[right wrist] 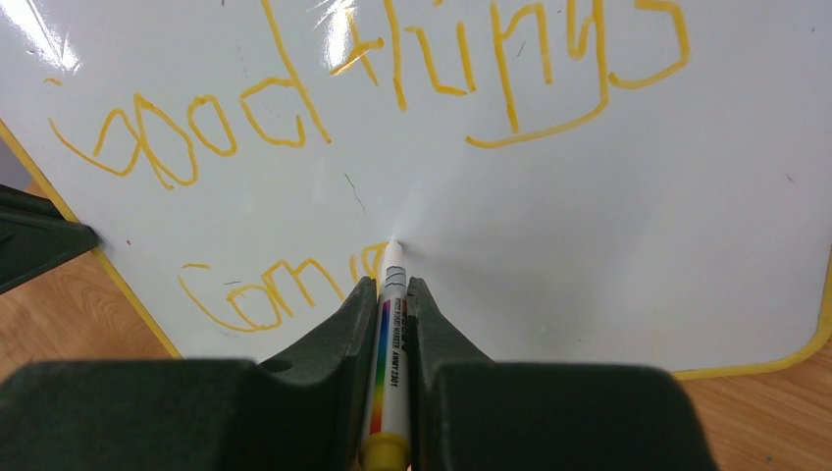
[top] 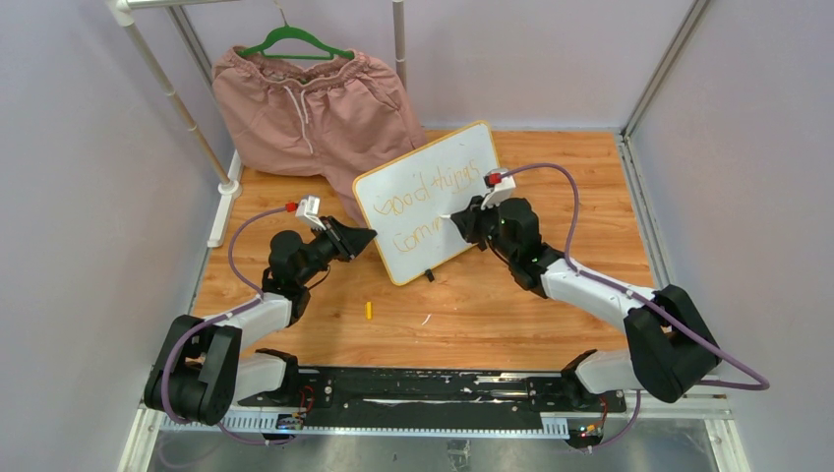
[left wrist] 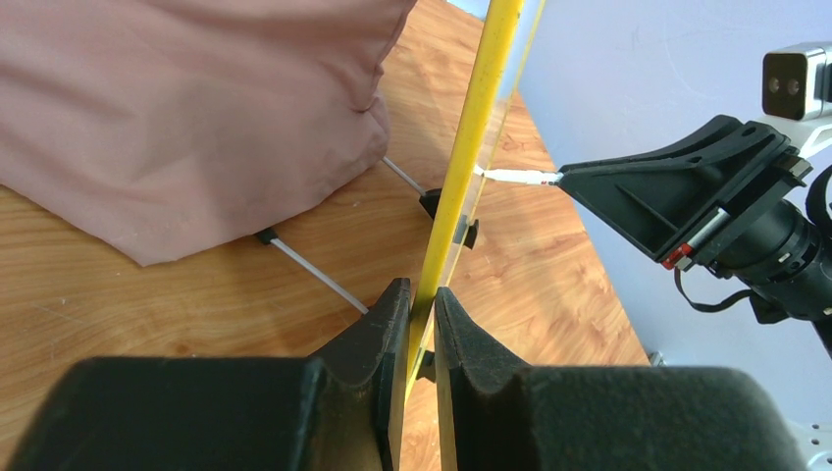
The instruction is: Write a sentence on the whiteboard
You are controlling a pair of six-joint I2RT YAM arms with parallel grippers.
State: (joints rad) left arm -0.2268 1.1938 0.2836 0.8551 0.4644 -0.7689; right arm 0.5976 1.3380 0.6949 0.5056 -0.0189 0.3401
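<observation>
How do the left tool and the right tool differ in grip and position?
The left tool pinches the yellow edge of the whiteboard; the right tool pinches a marker. The left tool stands at the board's side; the right tool faces its written surface. Both are shut.

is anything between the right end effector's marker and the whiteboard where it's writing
Nothing visible. The marker in the right end effector has its tip against the whiteboard, just past the sentence and its unfinished second line.
</observation>
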